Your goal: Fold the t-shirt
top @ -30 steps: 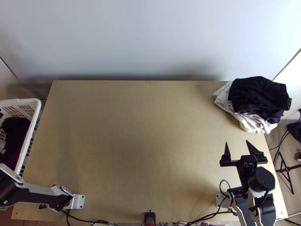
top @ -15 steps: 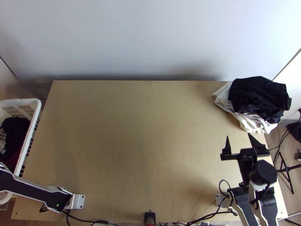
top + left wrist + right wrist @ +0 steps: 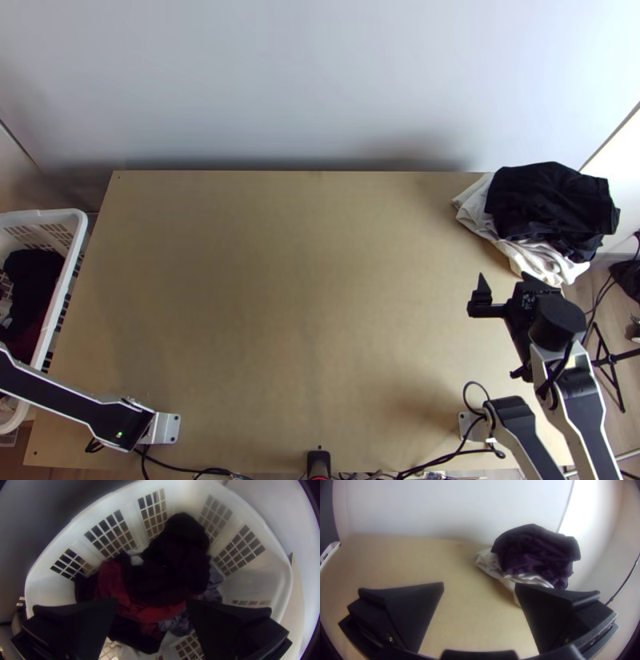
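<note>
Left pincer [image 3: 151, 600] spread over 1 basket [image 3: 263, 516] of bunched clothes [image 3: 150, 611]; t-shirt and garment count unclear. 1 pile, table's [image 3: 304, 280] far right: black cloth [image 3: 552, 200] over white [image 3: 532, 260], long axis far-left to near-right. My right pincer [image 3: 504, 278]: spread, nearby.

A pale wall [image 3: 304, 80] rises behind the wooden table [image 3: 280, 280], a black stand [image 3: 614, 358] on the floor [image 3: 616, 326] beside it.

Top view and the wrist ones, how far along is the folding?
Possibly done: dark cloth stacked on white cloth at the table's far right corner. In hand: apparently nothing; left tool, over the basket, and right tool are open. Left, probably: picking from the basket's garments, spreading, folding.
</note>
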